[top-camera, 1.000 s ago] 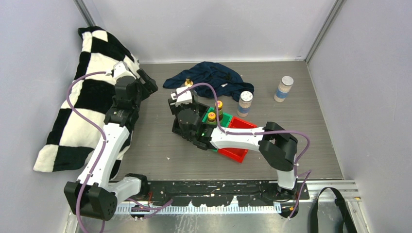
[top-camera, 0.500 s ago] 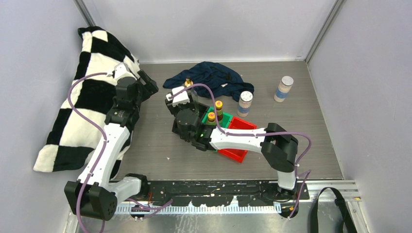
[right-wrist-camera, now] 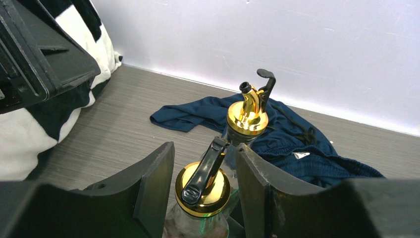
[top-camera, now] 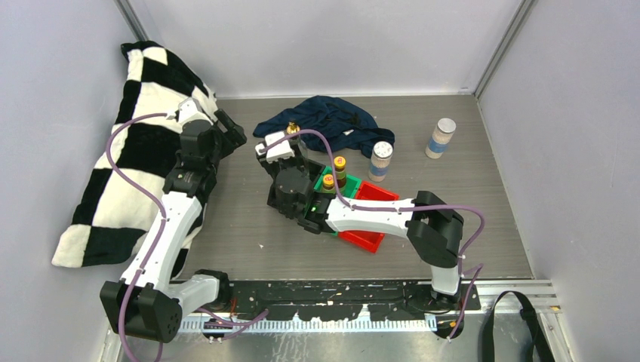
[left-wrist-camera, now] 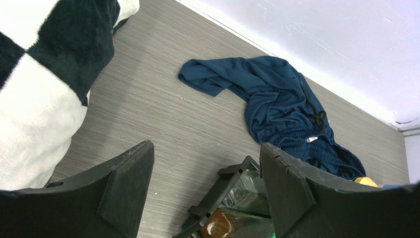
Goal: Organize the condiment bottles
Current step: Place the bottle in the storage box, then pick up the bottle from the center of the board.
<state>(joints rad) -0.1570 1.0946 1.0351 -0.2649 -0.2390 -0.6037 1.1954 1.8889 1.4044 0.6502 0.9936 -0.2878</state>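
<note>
Quick status from my end. My right hand (right-wrist-camera: pixel 204 148) is reached across to the left end of the bins and sits down over the near gold-pourer bottle (right-wrist-camera: pixel 203 191). The fingers (right-wrist-camera: pixel 153 188) flank it on both sides, with the gold cap filling the gap. I reckon that's not a grip yet, but where the pads would meet the glass is below the frame edge, so take it with a pinch of salt. The far gold-pourer bottle (right-wrist-camera: pixel 247 116) stands upright just behind it, so there's very little room on that side. In the left wrist view the glass seems to sit inside the black bin (left-wrist-camera: pixel 210 198), whose rim runs diagonally beneath it.

My left hand (left-wrist-camera: pixel 205 148) is spread wide with nothing in it. It hangs over a bare strip of bench (top-camera: pixel 249 226) between the checked blanket (top-camera: pixel 143 136) and the navy cloth (top-camera: pixel 324 121). The blanket is heaped against the left wall and laps onto the bench, eating up that whole edge. The cloth lies along the back edge.

The rear yellow-capped bottle (top-camera: pixel 340 167) and the front yellow-capped bottle (top-camera: pixel 328 181) stand upright in the green bin (top-camera: pixel 352 182), right beside the red bin (top-camera: pixel 362 240). The near white-capped jar (top-camera: pixel 382 160) stands on the bench just beyond the red bin. The far white-capped jar (top-camera: pixel 441 137) is out toward the back right corner, well apart from it.

Open room for moving is the right side of the bench and the near strip in front of the bins.
</note>
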